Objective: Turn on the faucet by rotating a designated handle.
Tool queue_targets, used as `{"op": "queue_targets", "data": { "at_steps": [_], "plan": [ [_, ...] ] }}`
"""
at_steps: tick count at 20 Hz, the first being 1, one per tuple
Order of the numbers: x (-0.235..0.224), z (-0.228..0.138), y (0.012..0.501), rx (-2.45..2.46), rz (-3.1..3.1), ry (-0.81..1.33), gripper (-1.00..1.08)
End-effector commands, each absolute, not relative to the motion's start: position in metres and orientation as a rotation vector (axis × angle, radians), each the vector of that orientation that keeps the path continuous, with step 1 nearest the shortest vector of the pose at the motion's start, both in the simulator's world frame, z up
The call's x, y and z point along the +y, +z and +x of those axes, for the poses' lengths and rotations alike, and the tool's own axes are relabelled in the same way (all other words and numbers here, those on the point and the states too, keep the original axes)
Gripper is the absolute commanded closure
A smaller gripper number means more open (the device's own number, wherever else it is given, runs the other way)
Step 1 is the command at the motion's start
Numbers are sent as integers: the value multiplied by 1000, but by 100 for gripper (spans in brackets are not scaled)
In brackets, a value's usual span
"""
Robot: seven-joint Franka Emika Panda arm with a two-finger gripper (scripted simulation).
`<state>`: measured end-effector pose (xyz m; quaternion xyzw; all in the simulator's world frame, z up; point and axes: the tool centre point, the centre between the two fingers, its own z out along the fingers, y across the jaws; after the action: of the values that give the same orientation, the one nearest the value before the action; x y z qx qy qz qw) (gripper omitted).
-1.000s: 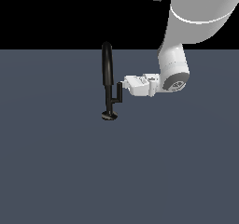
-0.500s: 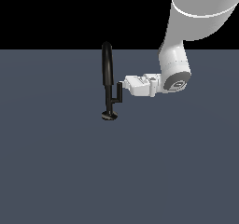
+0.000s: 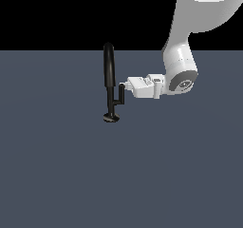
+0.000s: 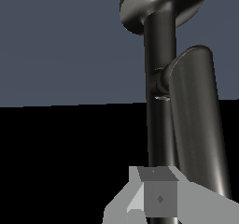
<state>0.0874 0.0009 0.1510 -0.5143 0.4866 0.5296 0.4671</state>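
Faucet [image 3: 109, 80] stands on the grey floor [image 3: 57, 175], well in from its edges; we see our gripper [image 3: 121, 87] touching the handle [image 3: 120, 95], but cannot tell its opening.

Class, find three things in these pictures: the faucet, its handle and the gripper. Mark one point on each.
faucet [image 3: 109, 63]: exterior view, on the tall arched spout.
handle [image 3: 121, 95]: exterior view, on the short upright peg beside the stem.
gripper [image 3: 123, 86]: exterior view, at the tips of its fingers.
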Motion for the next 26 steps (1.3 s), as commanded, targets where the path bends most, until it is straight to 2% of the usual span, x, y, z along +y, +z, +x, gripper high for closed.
{"op": "queue_targets", "data": {
  "at_steps": [1, 10, 26],
  "plan": [
    [0, 81, 154, 1191, -1263, 1305, 108],
    [-1, 69, 160, 1191, -1264, 1297, 108],
    [-5, 19, 140, 1191, -1263, 1304, 108]
  ]
}}
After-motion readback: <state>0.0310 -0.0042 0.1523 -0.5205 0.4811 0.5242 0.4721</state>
